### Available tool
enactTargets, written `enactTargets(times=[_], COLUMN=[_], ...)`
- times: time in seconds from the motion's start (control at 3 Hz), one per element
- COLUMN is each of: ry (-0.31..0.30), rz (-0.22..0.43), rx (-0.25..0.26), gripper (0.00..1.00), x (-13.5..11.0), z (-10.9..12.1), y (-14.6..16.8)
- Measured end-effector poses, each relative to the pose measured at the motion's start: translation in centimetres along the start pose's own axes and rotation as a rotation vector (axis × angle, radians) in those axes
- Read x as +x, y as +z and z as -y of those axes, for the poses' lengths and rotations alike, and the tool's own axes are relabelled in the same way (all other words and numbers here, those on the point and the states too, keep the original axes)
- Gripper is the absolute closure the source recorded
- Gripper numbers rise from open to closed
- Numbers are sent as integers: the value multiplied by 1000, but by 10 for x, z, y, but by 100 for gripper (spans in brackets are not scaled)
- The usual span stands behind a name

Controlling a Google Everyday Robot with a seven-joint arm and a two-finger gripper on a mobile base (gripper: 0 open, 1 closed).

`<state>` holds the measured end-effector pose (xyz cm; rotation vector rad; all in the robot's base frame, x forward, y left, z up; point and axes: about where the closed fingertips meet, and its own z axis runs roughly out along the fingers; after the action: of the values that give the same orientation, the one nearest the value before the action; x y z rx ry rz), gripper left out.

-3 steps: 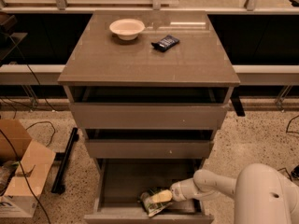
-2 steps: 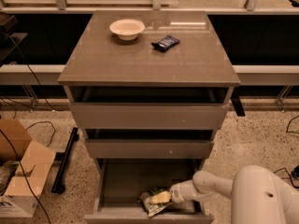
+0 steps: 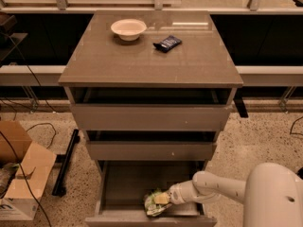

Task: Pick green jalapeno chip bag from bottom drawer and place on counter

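Standing right by it: the robot's white arm (image 3: 222,189) reaches in low from the right, and the gripper (image 3: 162,198) is down inside the pulled-out bottom drawer (image 3: 118,183), right on top of the green jalapeno chip bag (image 3: 151,207). The bag lies near the drawer's front wall, roughly under the middle of the counter's front edge. Honestly can't tell from here whether the gripper has actually closed on the bag or is just resting against it.

If it were me, I'd want a firm pinch on a crimped end or a fold, not the puffy middle, since that crinkly stuff probably slips. Then lift straight up only a little, because the middle drawer (image 3: 151,150) and top drawer (image 3: 151,118) both stick out overhead. Pull back toward the robot first, clear those fronts, then go up.

Further back, the counter (image 3: 142,65) has a white bowl (image 3: 128,29) toward the far left corner and a dark packet (image 3: 167,43) near the middle. I'd drop the bag close to the front edge, well apart from both.
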<state>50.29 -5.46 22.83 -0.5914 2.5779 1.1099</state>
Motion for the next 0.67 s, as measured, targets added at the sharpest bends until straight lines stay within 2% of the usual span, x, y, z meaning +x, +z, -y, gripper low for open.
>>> enactTargets(times=[0.33,0.67], ry=[-50,-251], rz=[34,-26], rx=[-15,-91], gripper=[100,100], x=[-14,-37], z=[-24,-94], y=[-13,-63])
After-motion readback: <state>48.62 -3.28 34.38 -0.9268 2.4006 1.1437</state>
